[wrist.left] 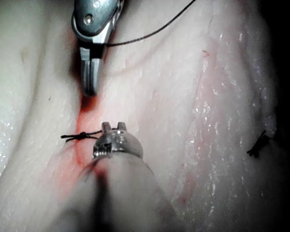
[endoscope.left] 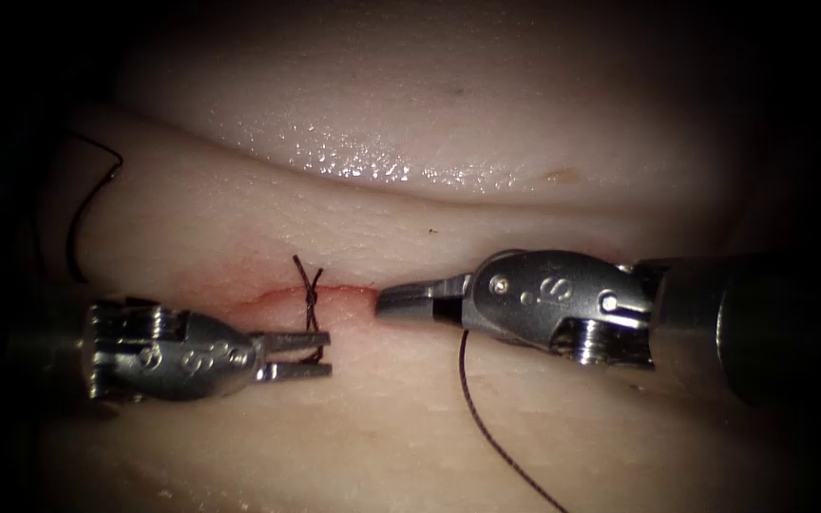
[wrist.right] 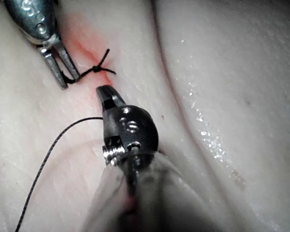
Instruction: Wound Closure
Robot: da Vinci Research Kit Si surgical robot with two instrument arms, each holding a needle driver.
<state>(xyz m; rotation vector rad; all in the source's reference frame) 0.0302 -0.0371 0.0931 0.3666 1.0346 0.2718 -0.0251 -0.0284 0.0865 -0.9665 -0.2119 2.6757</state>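
Knot (endoscope.left: 311,299) is sitting right across the cut (endoscope.left: 268,296), a short twisted stitch with its tails poking out on both sides, and red fluid (endoscope.left: 239,290) is staining the tissue (endoscope.left: 239,218) along that line. Your left gripper (endoscope.left: 296,353) is lying just below the knot with its jaws parted; the stitch's lower tail is dangling down between them, but they aren't clamping it, so you're holding nothing there as far as I can judge. Your right gripper (endoscope.left: 393,302) is pointing at the cut from the right side, jaws closed, tip just beside the knot. A long thread (endoscope.left: 486,418) is trailing away from under that tool across the lower tissue, and I honestly can't tell if the jaws are pinching it or it's just running beneath them. Another loose thread end (endoscope.left: 83,209) is curling on the far left. Needle: I'm not spotting it anywhere.

Risk-wise: if that long thread is caught on the right tool, any tug could be dragging on the stitch and tearing the soft edge. Closing the left jaws blindly could be nipping tissue instead of the tail.
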